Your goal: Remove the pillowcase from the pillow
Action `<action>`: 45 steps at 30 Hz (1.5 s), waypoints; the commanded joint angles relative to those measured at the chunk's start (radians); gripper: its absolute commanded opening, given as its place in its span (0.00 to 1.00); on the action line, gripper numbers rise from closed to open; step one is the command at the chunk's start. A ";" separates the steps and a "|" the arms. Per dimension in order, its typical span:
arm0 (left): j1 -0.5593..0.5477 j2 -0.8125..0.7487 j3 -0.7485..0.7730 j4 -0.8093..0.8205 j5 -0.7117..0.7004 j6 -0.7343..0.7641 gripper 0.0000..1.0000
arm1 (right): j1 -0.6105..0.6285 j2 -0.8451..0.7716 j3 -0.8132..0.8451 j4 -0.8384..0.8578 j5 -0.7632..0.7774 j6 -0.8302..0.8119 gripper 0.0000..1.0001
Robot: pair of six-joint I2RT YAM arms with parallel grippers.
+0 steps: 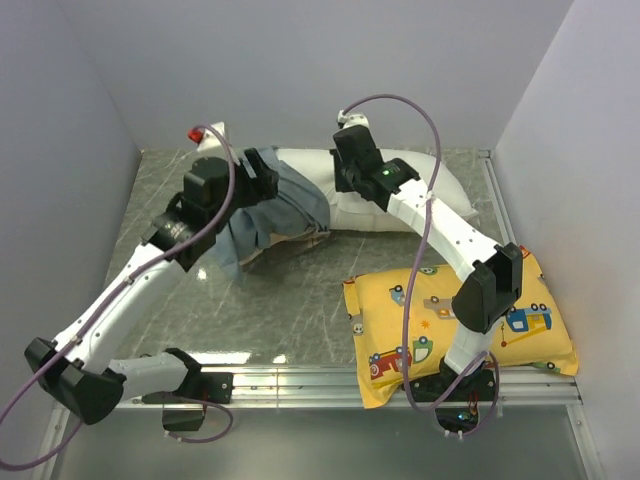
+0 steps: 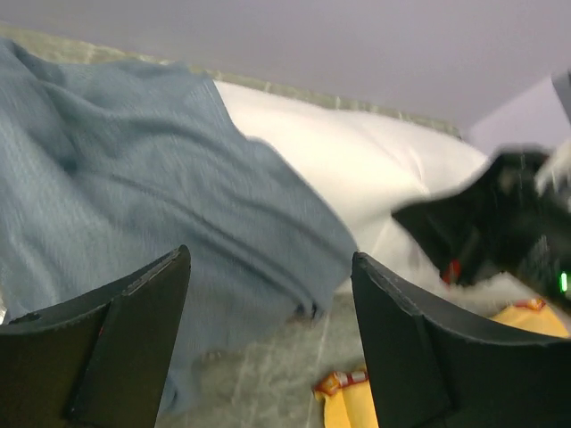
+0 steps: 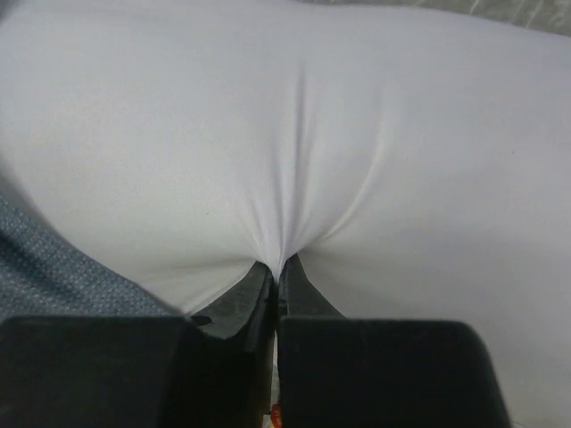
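Observation:
The white pillow lies along the back of the table. The blue-grey pillowcase covers only its left end and is bunched toward the left. My right gripper is shut and pinches a fold of the pillow's white cloth; the pillowcase edge shows at its left. My left gripper is open and empty above the pillowcase, with the bare pillow beyond it.
A yellow pillow with cartoon cars lies at the front right, under the right arm; its corner shows in the left wrist view. A small red part sits on my left wrist. Walls close in the left, back and right.

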 commanded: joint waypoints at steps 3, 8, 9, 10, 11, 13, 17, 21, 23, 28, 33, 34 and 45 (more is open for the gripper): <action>-0.147 -0.015 -0.140 0.014 -0.208 -0.039 0.78 | -0.033 -0.032 0.100 0.039 -0.044 0.028 0.00; -0.239 0.124 -0.124 -0.056 -0.412 -0.062 0.77 | -0.036 -0.043 0.070 0.045 -0.055 0.036 0.00; -0.238 0.156 -0.108 -0.073 -0.454 -0.079 0.72 | -0.036 -0.047 0.059 0.051 -0.056 0.037 0.00; -0.239 0.169 -0.105 -0.090 -0.469 -0.083 0.70 | -0.045 -0.059 0.035 0.056 -0.056 0.034 0.00; -0.239 0.175 -0.104 -0.095 -0.485 -0.088 0.67 | -0.053 -0.064 0.022 0.067 -0.059 0.036 0.00; -0.241 0.181 -0.108 -0.101 -0.519 -0.100 0.43 | -0.083 -0.081 -0.008 0.076 -0.091 0.042 0.00; -0.217 0.170 -0.124 -0.113 -0.552 -0.106 0.03 | -0.131 -0.118 -0.050 0.105 -0.132 0.046 0.00; -0.062 0.100 -0.208 -0.057 -0.441 -0.128 0.01 | -0.175 -0.151 -0.070 0.108 -0.138 0.045 0.00; 0.025 0.048 -0.266 -0.008 -0.303 -0.164 0.01 | -0.212 -0.168 -0.085 0.104 -0.145 0.049 0.00; 0.337 -0.103 -0.446 0.114 -0.116 -0.244 0.01 | -0.287 -0.211 -0.143 0.124 -0.182 0.071 0.00; 0.466 -0.126 -0.431 0.126 -0.035 -0.252 0.01 | -0.303 -0.257 -0.162 0.131 -0.228 0.082 0.00; 0.468 -0.123 -0.423 0.127 -0.019 -0.244 0.01 | -0.301 -0.270 -0.165 0.133 -0.230 0.079 0.00; 0.535 -0.037 -0.285 0.112 -0.013 -0.197 0.00 | -0.303 -0.334 -0.304 0.183 -0.236 0.094 0.00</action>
